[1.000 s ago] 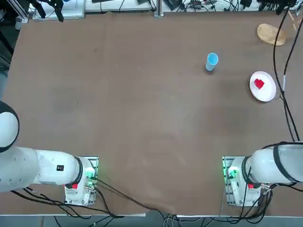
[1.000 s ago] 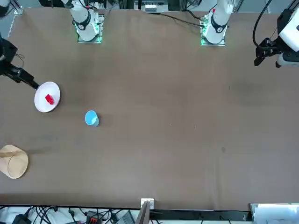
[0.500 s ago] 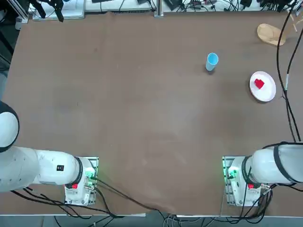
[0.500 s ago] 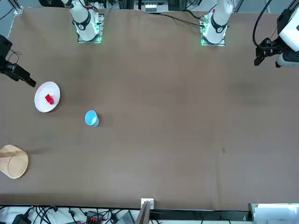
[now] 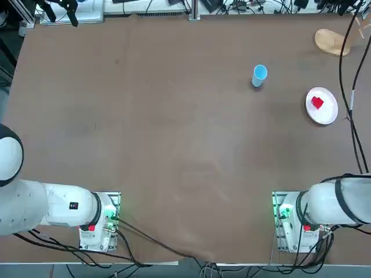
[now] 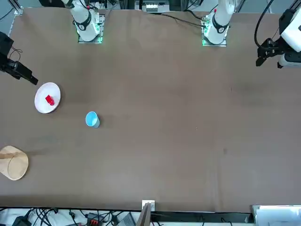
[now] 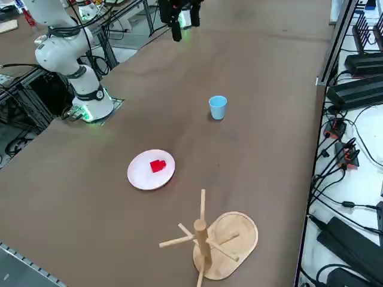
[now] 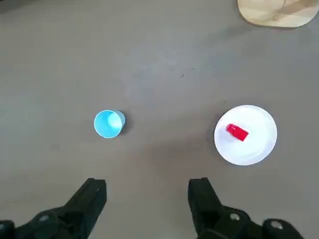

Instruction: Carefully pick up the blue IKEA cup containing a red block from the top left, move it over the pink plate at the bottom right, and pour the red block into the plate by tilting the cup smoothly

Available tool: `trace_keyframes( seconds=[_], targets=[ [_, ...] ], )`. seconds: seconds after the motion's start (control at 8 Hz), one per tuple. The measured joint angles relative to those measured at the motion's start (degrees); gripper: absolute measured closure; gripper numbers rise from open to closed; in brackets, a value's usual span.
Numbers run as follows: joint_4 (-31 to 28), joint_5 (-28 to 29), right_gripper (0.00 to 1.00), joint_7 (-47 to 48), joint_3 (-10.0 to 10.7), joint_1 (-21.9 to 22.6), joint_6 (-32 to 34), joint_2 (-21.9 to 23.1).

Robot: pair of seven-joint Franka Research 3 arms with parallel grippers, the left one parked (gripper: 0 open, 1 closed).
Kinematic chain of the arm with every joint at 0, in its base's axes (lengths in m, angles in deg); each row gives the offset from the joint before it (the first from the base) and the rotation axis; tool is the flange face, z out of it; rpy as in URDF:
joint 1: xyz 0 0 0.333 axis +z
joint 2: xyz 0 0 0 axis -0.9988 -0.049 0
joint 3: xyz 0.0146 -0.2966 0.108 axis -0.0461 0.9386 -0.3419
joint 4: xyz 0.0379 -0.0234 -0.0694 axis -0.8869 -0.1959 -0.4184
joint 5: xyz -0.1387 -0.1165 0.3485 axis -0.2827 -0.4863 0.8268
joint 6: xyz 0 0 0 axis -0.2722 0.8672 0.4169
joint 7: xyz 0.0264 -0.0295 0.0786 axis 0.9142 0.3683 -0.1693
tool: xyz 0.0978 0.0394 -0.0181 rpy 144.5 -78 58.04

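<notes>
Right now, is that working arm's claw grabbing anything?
Right gripper: open, holding nothing, up above the table.

1. Tabletop [image 5: 191,133] evenly, moderately lit; lamp not visible.
2. Soft, faint shadows beside cup [image 5: 259,76] and plate [image 5: 329,110].
3. Wrist view: diffuse pale sheen on tabletop, no hard glare. Right gripper [image 8: 147,186], above tabletop, reads near-black, little shading detail.
4. Plate very bright, close to flat white.
5. Green glow at right arm base [image 5: 290,217].
</notes>
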Motion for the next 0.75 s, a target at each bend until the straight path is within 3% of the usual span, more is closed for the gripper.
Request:
trace_keyframes(
  seconds=[0.75],
  targets=[
    [0.01, 0.0, 0.0, 0.0, 0.01, 0.0, 0.3, 0.0]
  ],
)
